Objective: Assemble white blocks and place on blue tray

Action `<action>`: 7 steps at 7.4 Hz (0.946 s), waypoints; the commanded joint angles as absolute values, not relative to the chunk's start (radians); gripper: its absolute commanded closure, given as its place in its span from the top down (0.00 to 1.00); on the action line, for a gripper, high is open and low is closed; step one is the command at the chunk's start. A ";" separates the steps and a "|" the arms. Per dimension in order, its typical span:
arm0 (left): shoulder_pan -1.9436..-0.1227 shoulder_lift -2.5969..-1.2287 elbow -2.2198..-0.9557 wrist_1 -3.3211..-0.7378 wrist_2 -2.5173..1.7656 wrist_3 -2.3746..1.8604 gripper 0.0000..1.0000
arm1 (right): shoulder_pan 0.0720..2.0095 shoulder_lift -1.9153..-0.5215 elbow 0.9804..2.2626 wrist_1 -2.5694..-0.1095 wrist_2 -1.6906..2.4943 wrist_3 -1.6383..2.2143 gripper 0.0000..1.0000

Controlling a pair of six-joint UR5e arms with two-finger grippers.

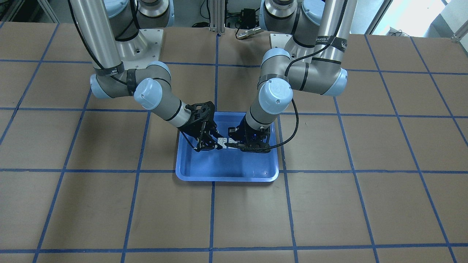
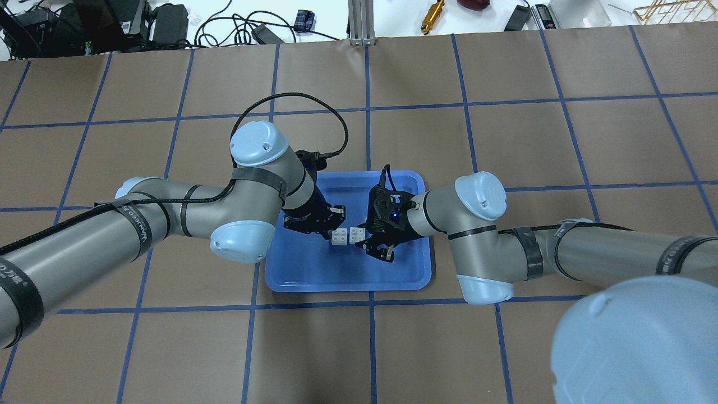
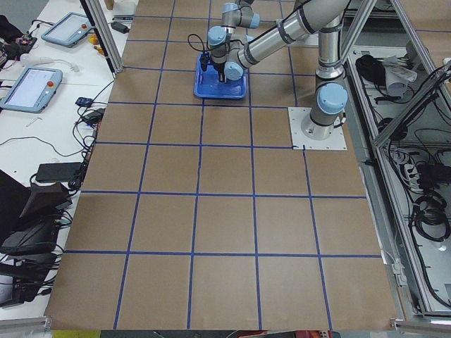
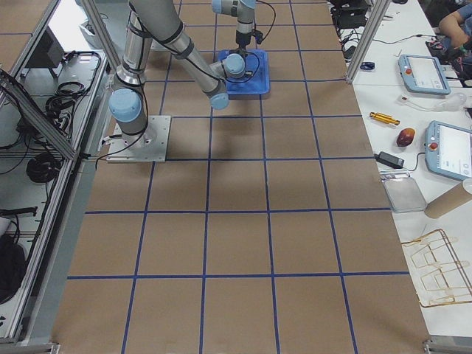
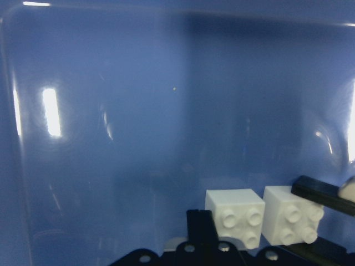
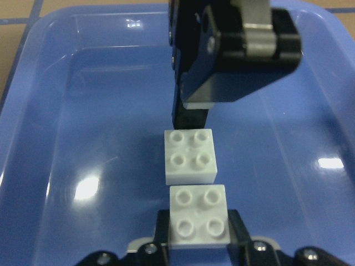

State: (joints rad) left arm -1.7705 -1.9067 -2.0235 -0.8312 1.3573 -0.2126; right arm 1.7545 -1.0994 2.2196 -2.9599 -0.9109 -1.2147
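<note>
I am pinching one white block (image 6: 198, 213) in my right gripper (image 6: 198, 226), inside the blue tray (image 6: 94, 77). The other white block (image 6: 190, 156) is sitting just beside it, not clicked on yet. My left gripper (image 6: 189, 122) is not squeezing it.

We classify this site as a robotics laboratory. Indicators: a left arm (image 2: 168, 213) and a right arm (image 2: 589, 252) bolted to a base plate (image 3: 299, 141), a table (image 2: 505, 146) marked with a blue tape grid (image 2: 367, 73), aluminium framing (image 2: 358, 22), teach pendants (image 3: 32, 88) on a side bench (image 3: 21, 148), and cable bundles (image 3: 430, 211).
</note>
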 commanded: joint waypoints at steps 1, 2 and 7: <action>-1.772 -1.907 -2.023 -0.830 1.356 -0.213 0.00 | 1.755 -1.100 2.220 -2.958 -0.910 -1.209 0.00; -1.772 -1.907 -2.023 -0.830 1.356 -0.213 0.00 | 1.755 -1.098 2.220 -2.958 -0.910 -1.209 0.00; -1.772 -1.907 -2.025 -0.831 1.356 -0.213 0.00 | 1.755 -1.098 2.218 -2.954 -0.913 -1.207 0.08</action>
State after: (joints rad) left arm -1.7713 -1.9067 -2.0240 -0.8302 1.3561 -0.2132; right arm 1.7549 -1.0984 2.2181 -2.9563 -0.9112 -1.2073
